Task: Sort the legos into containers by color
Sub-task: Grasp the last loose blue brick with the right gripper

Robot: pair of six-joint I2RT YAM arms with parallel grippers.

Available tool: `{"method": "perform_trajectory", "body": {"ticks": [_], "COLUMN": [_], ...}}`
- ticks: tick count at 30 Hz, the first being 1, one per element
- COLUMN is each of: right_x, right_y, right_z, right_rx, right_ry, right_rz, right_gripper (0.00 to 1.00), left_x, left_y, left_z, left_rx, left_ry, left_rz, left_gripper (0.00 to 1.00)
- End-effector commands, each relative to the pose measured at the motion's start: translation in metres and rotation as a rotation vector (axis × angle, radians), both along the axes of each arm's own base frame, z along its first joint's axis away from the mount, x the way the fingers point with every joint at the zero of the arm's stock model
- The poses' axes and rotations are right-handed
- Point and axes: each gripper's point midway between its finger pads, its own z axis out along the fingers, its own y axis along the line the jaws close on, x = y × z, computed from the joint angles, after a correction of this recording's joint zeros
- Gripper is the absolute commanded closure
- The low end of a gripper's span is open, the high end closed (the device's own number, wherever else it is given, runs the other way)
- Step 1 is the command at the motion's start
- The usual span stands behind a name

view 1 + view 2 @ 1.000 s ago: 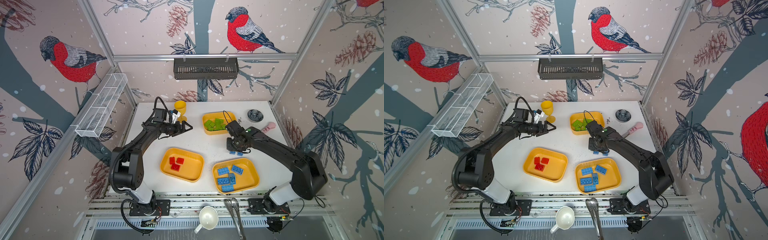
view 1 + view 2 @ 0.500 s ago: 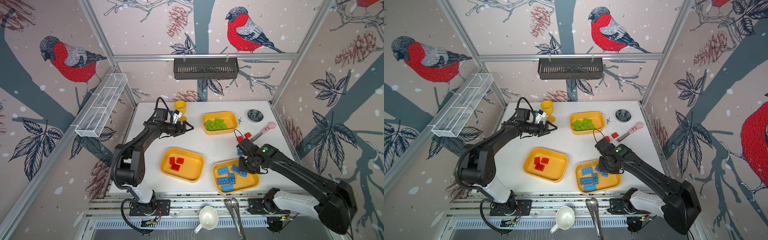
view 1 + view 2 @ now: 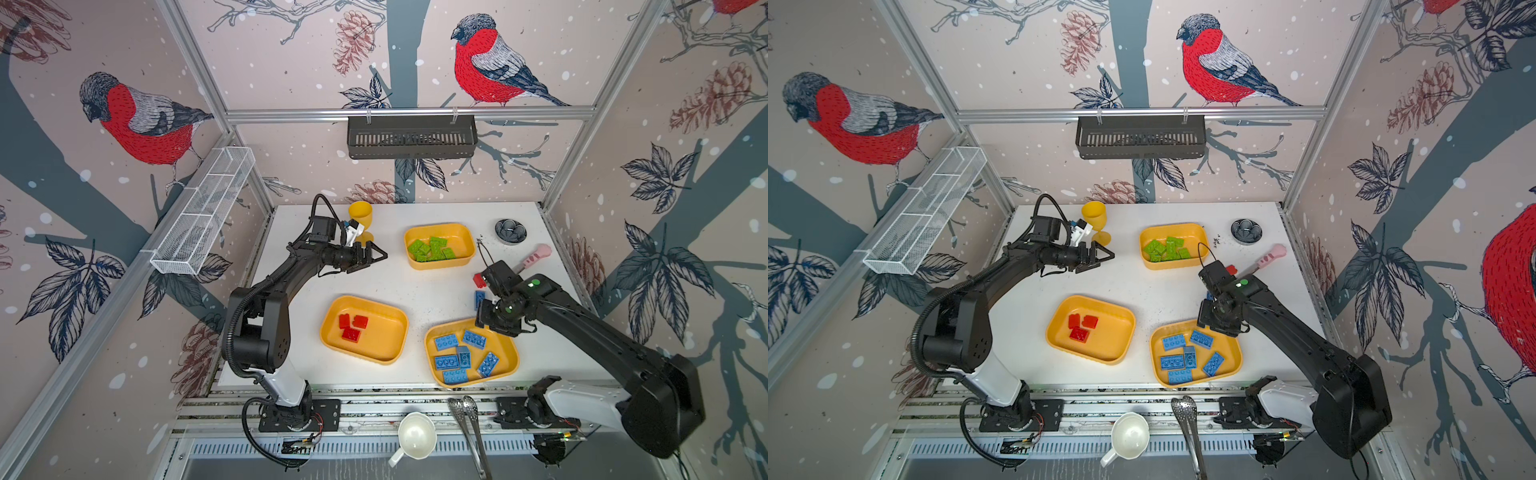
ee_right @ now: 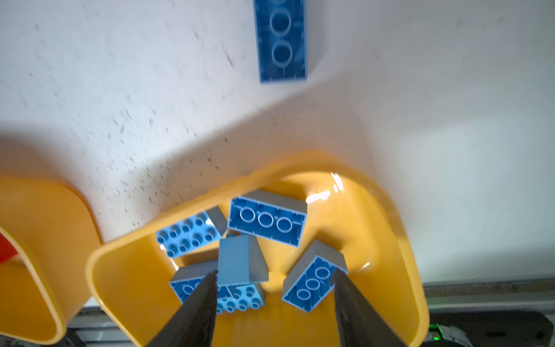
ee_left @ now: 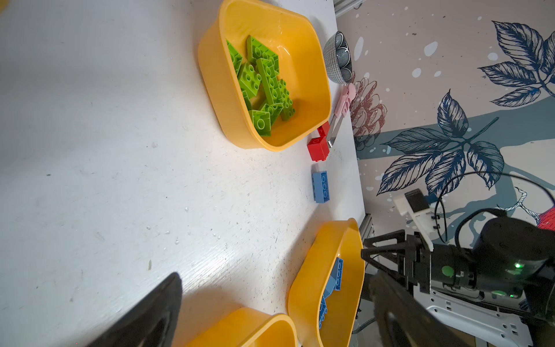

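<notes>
Three yellow-orange containers sit on the white table. The far one (image 3: 464,235) holds several green legos (image 3: 432,249). The near-left one (image 3: 384,338) holds three red legos (image 3: 352,326). The near-right one (image 3: 506,352) holds several blue legos (image 4: 267,220). My right gripper (image 3: 483,323) (image 4: 274,272) hangs open over that container's far edge, with nothing between its fingers. Loose on the table beyond it are two red bricks (image 3: 478,280) and a blue brick (image 3: 479,298). My left gripper (image 3: 376,257) stands open and empty by the goblet.
A yellow goblet (image 3: 360,214) stands at the back left, a small dark dish (image 3: 510,231) at the back right, and a pink-handled tool (image 3: 536,256) near the right edge. A white cup (image 3: 417,436) and metal tongs (image 3: 469,428) lie in front of the table.
My right arm swung from beside the green container to the blue container and its jaws opened, leaving a blue brick on the container's floor. The left arm stayed still.
</notes>
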Motion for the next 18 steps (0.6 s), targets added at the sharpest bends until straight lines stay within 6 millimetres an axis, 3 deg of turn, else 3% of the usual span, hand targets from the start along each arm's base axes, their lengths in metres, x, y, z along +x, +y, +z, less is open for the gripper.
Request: {"method": "perform_trajectory", "body": {"ticks": [1,6,12,18], "right_x": [0.032,0.077,0.109,0.120], "right_y": [0.000,0.004,-0.006,-0.013], "right_z": [0.002,-0.011,-0.033,-0.058], "right_rx": [-0.021,-0.055,-0.133,-0.164], "right_ry": [-0.067,-0.111,-0.124,-0.110], "right_rz": [-0.001,0.003,0.033,0.063], "right_gripper": [0.35,0.32,0.33,0.38], "left_x": [0.001,-0.001,-0.007,-0.011], "left_y": [-0.001,0.001,0.004,0.008], "left_z": [0.007,0.009,0.014,0.020], "left_rx": [-0.004,-0.001,0.009,0.008], "left_ry": [-0.040,-0.046,-0.061,-0.073], "left_rz": [-0.013,0.002,0.020,0.038], "left_gripper": [0.03,0.03,0.03,0.03]}}
